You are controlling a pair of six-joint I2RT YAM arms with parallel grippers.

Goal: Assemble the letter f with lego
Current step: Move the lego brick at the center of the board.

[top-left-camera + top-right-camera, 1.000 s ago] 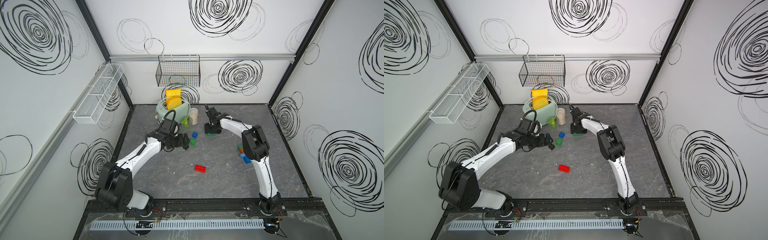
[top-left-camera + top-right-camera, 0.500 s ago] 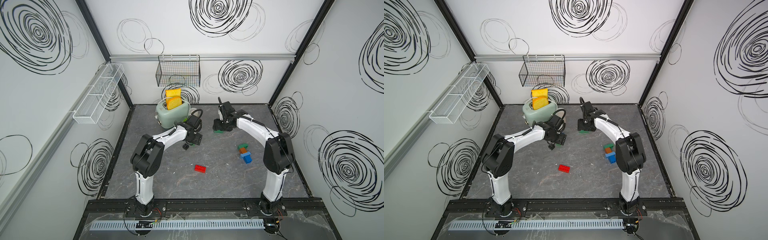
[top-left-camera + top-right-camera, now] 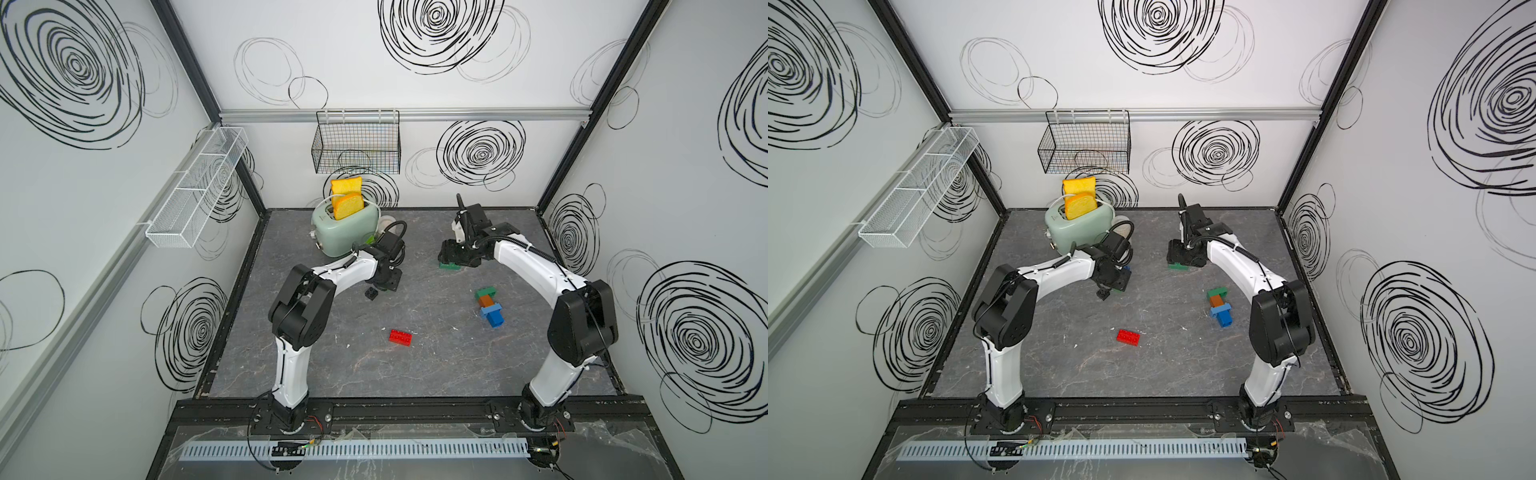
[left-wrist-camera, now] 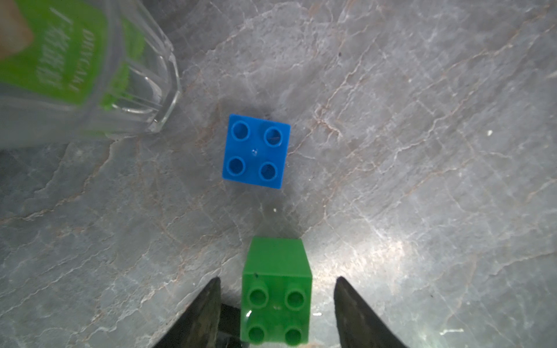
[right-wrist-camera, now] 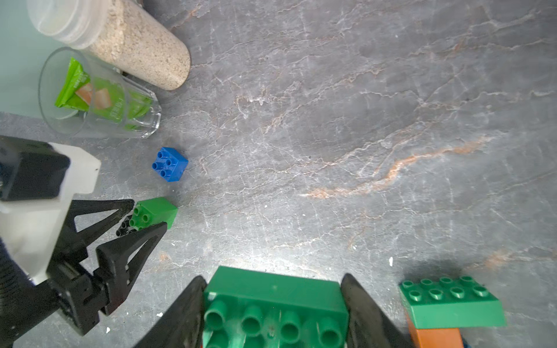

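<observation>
In the left wrist view my left gripper (image 4: 277, 280) is open around a green square lego brick (image 4: 277, 295), with a gap on each side. A black brick (image 4: 229, 316) lies against that green one. A blue square brick (image 4: 256, 150) sits just beyond. In both top views the left gripper (image 3: 386, 284) points down near the black brick (image 3: 371, 294). My right gripper (image 5: 272, 277) is shut on a dark green oblong brick (image 5: 275, 304), low over the table (image 3: 451, 266). A stack of green, orange, light blue and blue bricks (image 3: 489, 307) lies right of centre. A red brick (image 3: 401, 336) lies nearer the front.
A mint toaster (image 3: 347, 232) with toast stands at the back left. Beside it are a glass (image 5: 99, 99) holding a green packet and a tube of beige grains (image 5: 135, 45). A black wire basket (image 3: 356, 147) and a white rack (image 3: 195, 199) hang on the walls.
The left arm has folded its elbow up and its jaws have narrowed around the green square brick. The right gripper has carried the dark green brick to the right, away from the glass.
</observation>
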